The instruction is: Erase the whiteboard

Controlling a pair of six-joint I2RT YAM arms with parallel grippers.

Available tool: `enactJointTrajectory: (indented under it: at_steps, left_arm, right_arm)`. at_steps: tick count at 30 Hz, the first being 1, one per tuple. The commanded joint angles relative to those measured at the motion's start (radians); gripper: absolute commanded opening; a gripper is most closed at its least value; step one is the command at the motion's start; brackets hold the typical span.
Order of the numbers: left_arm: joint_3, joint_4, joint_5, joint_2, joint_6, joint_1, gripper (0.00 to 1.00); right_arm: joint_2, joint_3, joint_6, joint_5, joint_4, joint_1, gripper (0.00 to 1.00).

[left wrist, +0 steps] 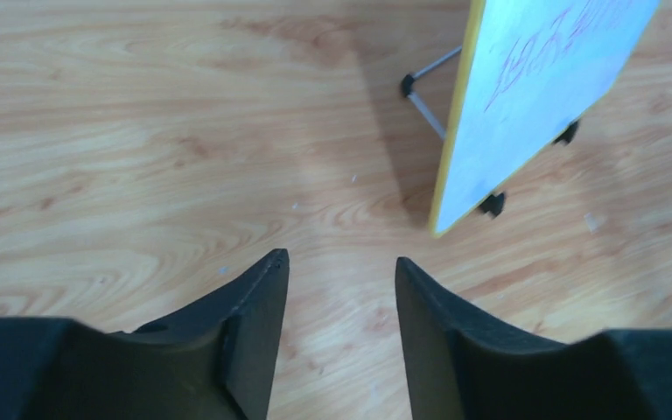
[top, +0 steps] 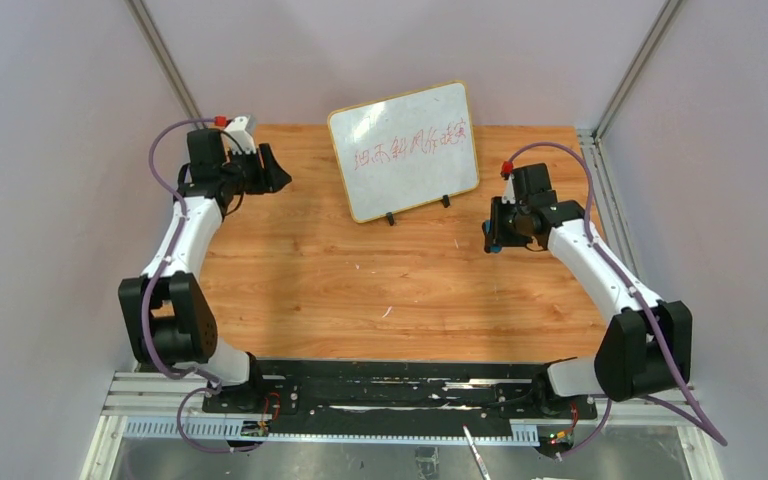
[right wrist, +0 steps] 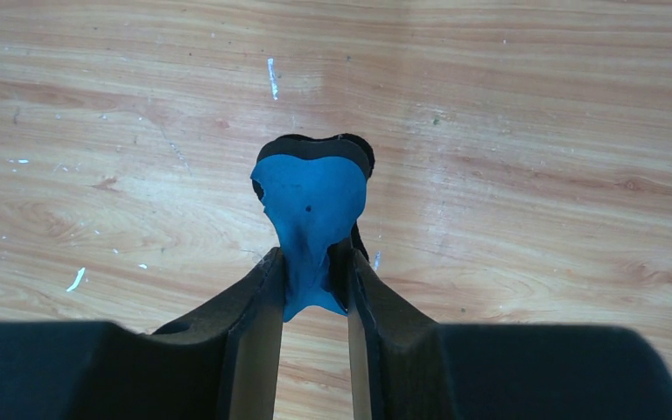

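The whiteboard [top: 406, 148] stands tilted on two small black feet at the back middle of the wooden table [top: 380, 290], with red handwriting across it. Its lower edge and feet show in the left wrist view [left wrist: 534, 96]. My left gripper [top: 276, 170] is open and empty, left of the board [left wrist: 339, 262]. My right gripper [top: 490, 238] is right of the board, below its right corner, and is shut on a blue eraser [right wrist: 311, 210] with a black backing, squeezed between the fingers above the table.
Grey walls and metal posts [top: 165, 60] close in the table on three sides. A black rail [top: 390, 385] carries the arm bases at the near edge. Small white specks [right wrist: 271, 77] lie on the wood.
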Motion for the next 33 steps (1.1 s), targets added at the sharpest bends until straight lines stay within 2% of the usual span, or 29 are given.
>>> enactJointTrajectory:
  at_steps: [1, 2, 6, 10, 22, 33]
  left_arm:
    - [0.138, 0.05, 0.143, 0.113, -0.011, -0.001, 0.49]
    - [0.172, 0.054, 0.153, 0.141, -0.013, -0.001, 0.49]
    - [0.312, 0.078, 0.257, 0.259, -0.048, -0.002, 0.63]
    - [0.41, 0.161, 0.33, 0.363, -0.16, -0.006, 0.67]
    - [0.54, 0.234, 0.352, 0.51, -0.2, -0.11, 0.61]
    - [0.573, 0.265, 0.364, 0.57, -0.229, -0.123, 0.56]
  right_arm:
    - [-0.047, 0.048, -0.013, -0.036, -0.03, 0.016, 0.01]
    - [-0.053, 0.058, -0.016, -0.036, -0.033, 0.015, 0.01]
    - [-0.066, 0.091, -0.022, -0.025, -0.056, 0.015, 0.01]
    - [-0.066, 0.116, -0.014, -0.022, -0.08, 0.015, 0.01]
    - [-0.121, 0.111, 0.03, 0.007, -0.105, 0.015, 0.01]
    - [-0.14, 0.126, 0.033, 0.043, -0.137, 0.015, 0.01]
